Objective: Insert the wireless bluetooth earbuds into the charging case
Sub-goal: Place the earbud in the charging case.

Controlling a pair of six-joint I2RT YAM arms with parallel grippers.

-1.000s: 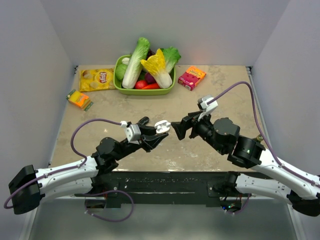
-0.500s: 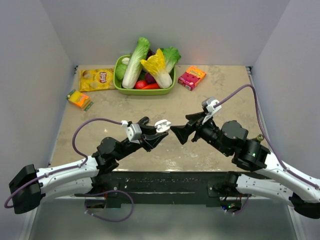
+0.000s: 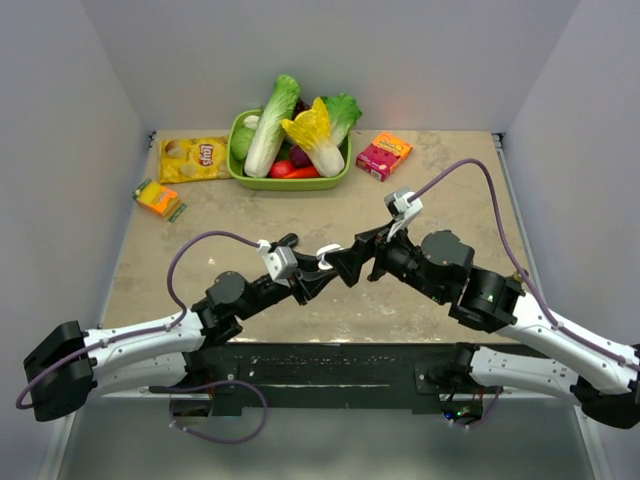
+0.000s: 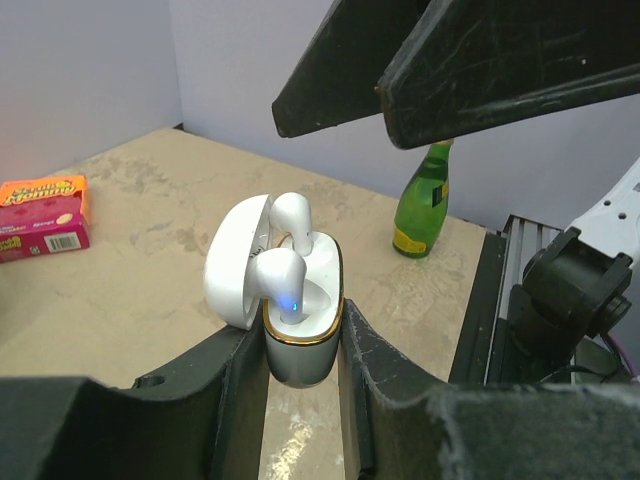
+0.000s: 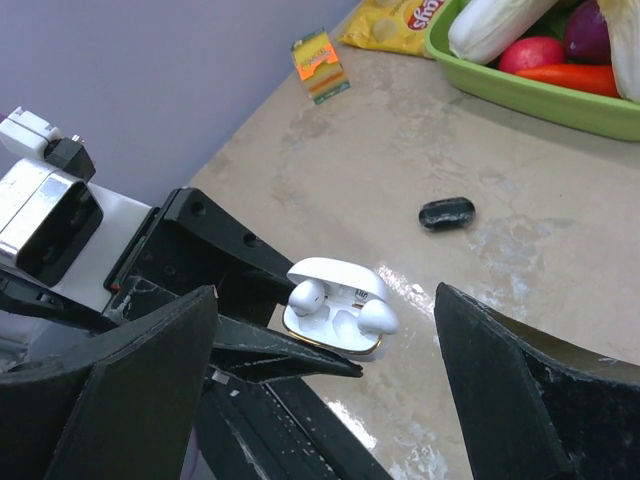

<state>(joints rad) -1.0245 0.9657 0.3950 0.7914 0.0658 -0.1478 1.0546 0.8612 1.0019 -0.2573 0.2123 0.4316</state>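
The small white rounded plastic charging case (image 4: pixel 300 335) is held above the beige stone-patterned tabletop (image 3: pixel 200 215), near its middle and towards the near edge. Its mouth faces up, and its hinged lid stands swung open on the left in the left wrist view. The gold-rimmed oval opening runs lengthwise away from that camera, and two white earbuds (image 4: pixel 283 278) sit stems-down inside, the nearer one showing a blue light. The left end effector (image 3: pixel 318 268) is clamped on the case's lower body, one black finger on each flank. The right end effector (image 3: pixel 342 263) has its jaws spread wide, just above and beside the case, not touching it. A small dark oval object (image 5: pixel 447 213) lies on the tabletop further off. A green glass bottle (image 4: pixel 425 205) stands near the tabletop's edge, and the green basket of vegetables (image 3: pixel 290 178) sits well apart at the back.
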